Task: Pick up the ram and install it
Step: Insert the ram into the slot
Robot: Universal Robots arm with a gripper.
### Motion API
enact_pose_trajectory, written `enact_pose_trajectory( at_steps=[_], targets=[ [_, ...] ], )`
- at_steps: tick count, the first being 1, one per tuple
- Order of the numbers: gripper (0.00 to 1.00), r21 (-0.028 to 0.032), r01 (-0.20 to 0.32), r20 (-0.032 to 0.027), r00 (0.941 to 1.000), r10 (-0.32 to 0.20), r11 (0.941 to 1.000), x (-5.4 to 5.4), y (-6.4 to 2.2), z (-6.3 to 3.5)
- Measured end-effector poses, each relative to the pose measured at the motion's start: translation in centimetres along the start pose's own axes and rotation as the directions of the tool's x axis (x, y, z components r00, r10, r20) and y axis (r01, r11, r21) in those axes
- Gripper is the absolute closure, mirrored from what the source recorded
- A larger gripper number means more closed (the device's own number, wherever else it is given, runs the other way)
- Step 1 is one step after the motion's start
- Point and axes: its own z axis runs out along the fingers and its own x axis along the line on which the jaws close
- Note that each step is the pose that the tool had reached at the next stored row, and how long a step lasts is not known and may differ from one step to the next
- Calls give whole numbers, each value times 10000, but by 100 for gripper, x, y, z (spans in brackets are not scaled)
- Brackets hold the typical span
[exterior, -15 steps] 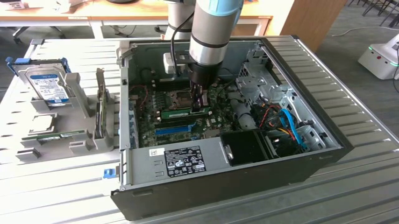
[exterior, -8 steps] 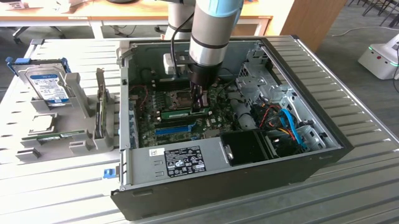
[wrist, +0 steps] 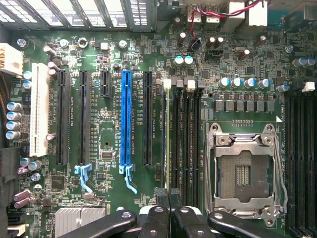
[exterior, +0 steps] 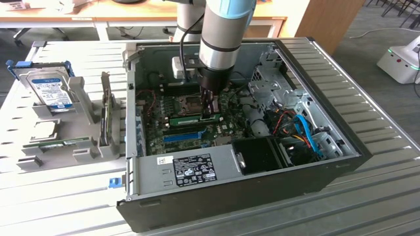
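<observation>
One ram (wrist: 168,134) stands edge-on in the memory slot at the outer edge of the bank, on the side away from the CPU socket (wrist: 245,173). The gripper (wrist: 169,194) sits over one end, fingers pressed together and holding nothing. Seating it well probably calls for a straight downward push, centred on the stick's top edge. Print beside the blue expansion slot (wrist: 126,116) and on the case's white sticker (exterior: 194,169) is illegible.
</observation>
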Motion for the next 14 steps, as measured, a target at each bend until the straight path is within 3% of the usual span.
enact_pose_trajectory(
  at_steps=[5,8,14],
  targets=[
    [87,1,1,1,10000,-1,10000,0,0,0],
    [75,1,1,1,10000,-1,10000,0,0,0],
    [75,0,0,1,10000,0,10000,0,0,0]
  ],
)
